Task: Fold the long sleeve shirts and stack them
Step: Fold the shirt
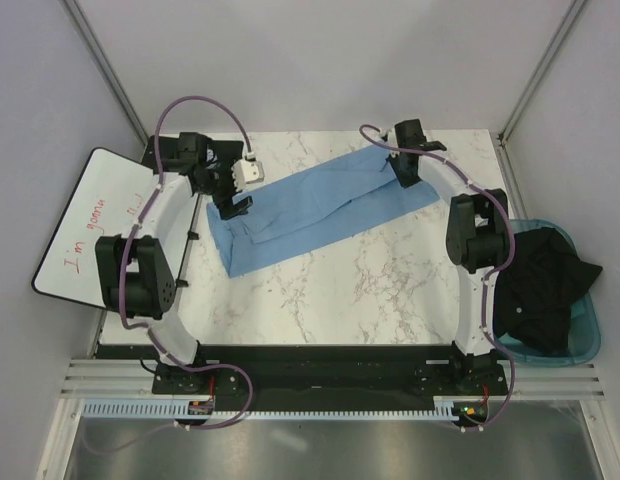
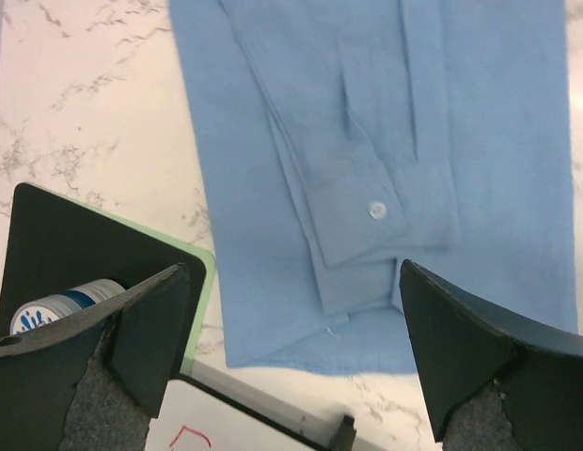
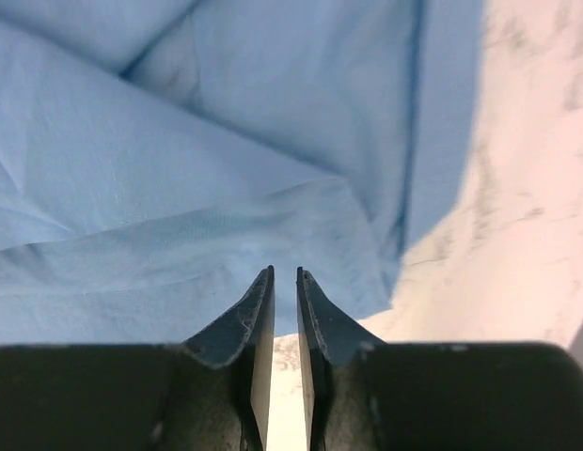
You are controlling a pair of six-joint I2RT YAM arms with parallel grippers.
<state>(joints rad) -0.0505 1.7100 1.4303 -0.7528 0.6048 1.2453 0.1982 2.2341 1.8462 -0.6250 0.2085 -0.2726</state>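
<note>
One light-blue long sleeve shirt (image 1: 320, 205) lies on the marble table as a long folded strip, running from near left to far right. In the left wrist view the shirt (image 2: 273, 235) shows a sleeve cuff with a white button (image 2: 376, 209) lying on top. My left gripper (image 1: 233, 205) hovers over the strip's left end, jaws wide open and empty (image 2: 291, 348). My right gripper (image 1: 405, 172) is low over the strip's right end. Its fingers (image 3: 284, 274) are almost together, a thin gap between them, at the shirt's edge (image 3: 226, 188). No cloth shows in the gap.
A whiteboard (image 1: 90, 220) with red writing leans off the table's left side; its corner shows in the left wrist view (image 2: 235, 427). A blue bin (image 1: 588, 335) holding dark clothes (image 1: 540, 285) stands off the right edge. A black, green-rimmed holder (image 2: 75, 244) sits by the left finger.
</note>
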